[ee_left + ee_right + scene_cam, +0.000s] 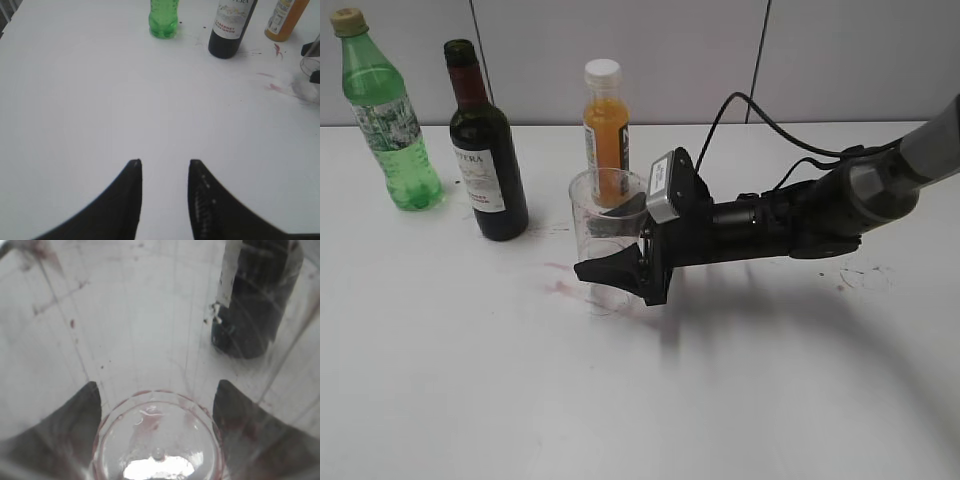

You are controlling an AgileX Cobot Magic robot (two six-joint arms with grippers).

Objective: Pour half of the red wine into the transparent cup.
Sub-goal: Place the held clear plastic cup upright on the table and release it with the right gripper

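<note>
**Clear cup between the right jaws, wine bottle standing behind**

Item 1, cup [608, 235]: small clear plastic tumbler, narrowing toward its base, held upright a little above the white worktop [470, 380] near the middle. Faint reddish marks show inside near the bottom; in the right wrist view the cup [157, 435] fills the picture, its round base ringed in pale pink, and no pool of liquid is visible in it.

Item 2, right gripper [612, 245]: reaches in from the right, lying nearly level, with one black jaw on either side of the cup. The jaws sit close against the cup wall, apparently clasping it.

Item 3, wine bottle [485, 150]: dark glass, red foil neck, white label, upright just left of the cup and behind it. The glass is too dark to show its level.

Item 4, green bottle [385, 115]: plastic, capped, at far left.

Item 5, orange juice bottle [605, 125]: small, white cap, directly behind the cup.

Item 6, left gripper [165, 172]: above bare worktop, well apart from the bottles, jaws parted with a narrow gap and nothing between them.

Item 7, reddish stains [565, 285]: smeared on the worktop beside the cup.
</note>
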